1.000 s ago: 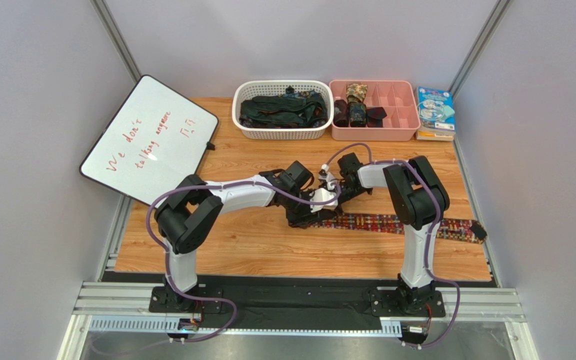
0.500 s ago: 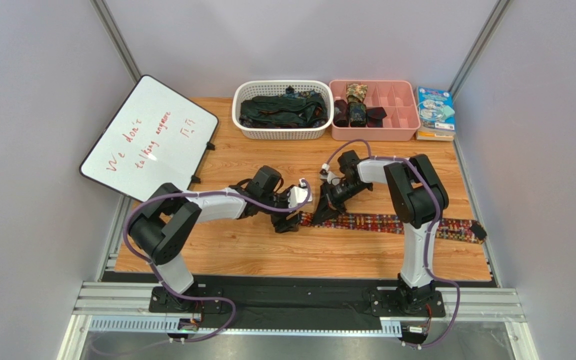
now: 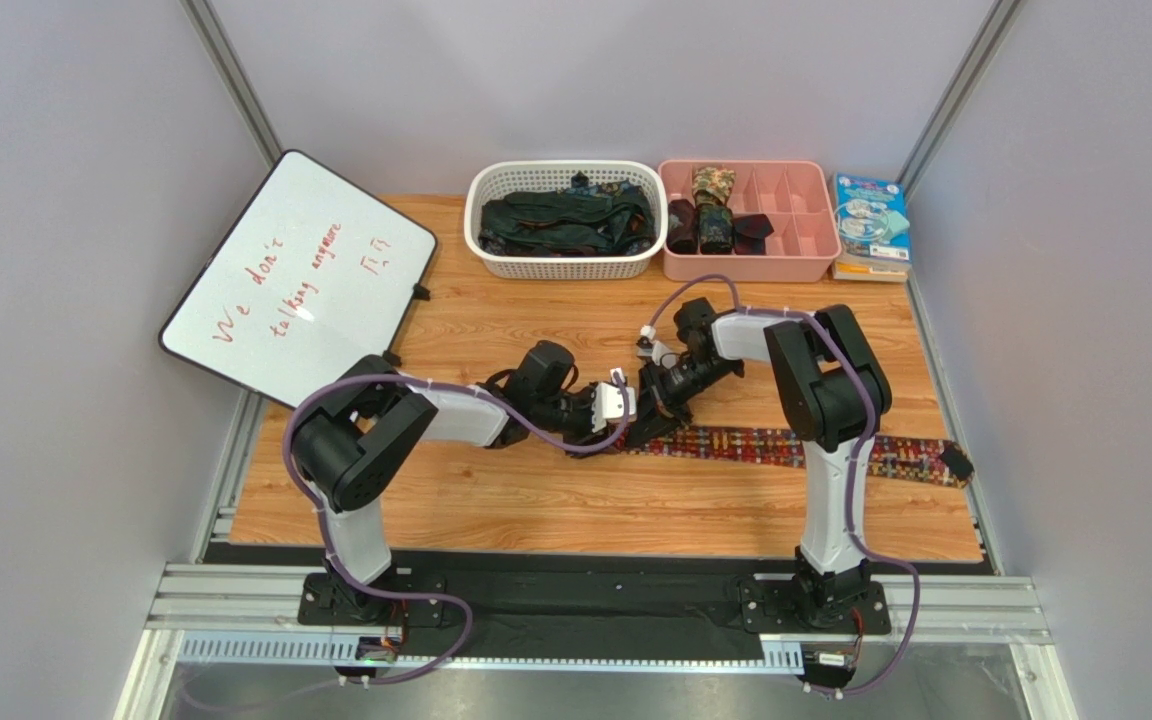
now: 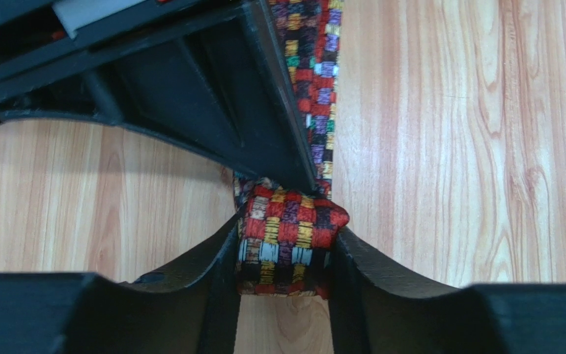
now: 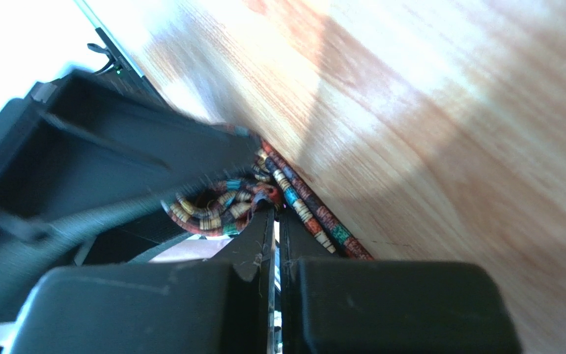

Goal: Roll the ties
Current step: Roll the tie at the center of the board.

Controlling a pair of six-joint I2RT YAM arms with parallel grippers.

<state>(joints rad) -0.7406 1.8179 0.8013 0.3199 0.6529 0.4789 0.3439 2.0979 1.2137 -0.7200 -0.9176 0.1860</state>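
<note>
The patterned red-orange-yellow tie lies flat along the table to the right, its left end rolled into a small coil. My left gripper is closing on that coil, one finger on each side; it also shows in the top view. My right gripper is right against it, tips down on the tie. In the right wrist view its fingers are pressed together, with the coil just left of the tips and the flat tie running off to the right.
A white basket of dark ties stands at the back. Beside it is a pink divided tray holding rolled ties. A whiteboard leans at the left. Books lie at the back right.
My left gripper drew back to the left half a second ago, then came right again onto the tie's rolled end. The right gripper has stayed at the tie's end.
</note>
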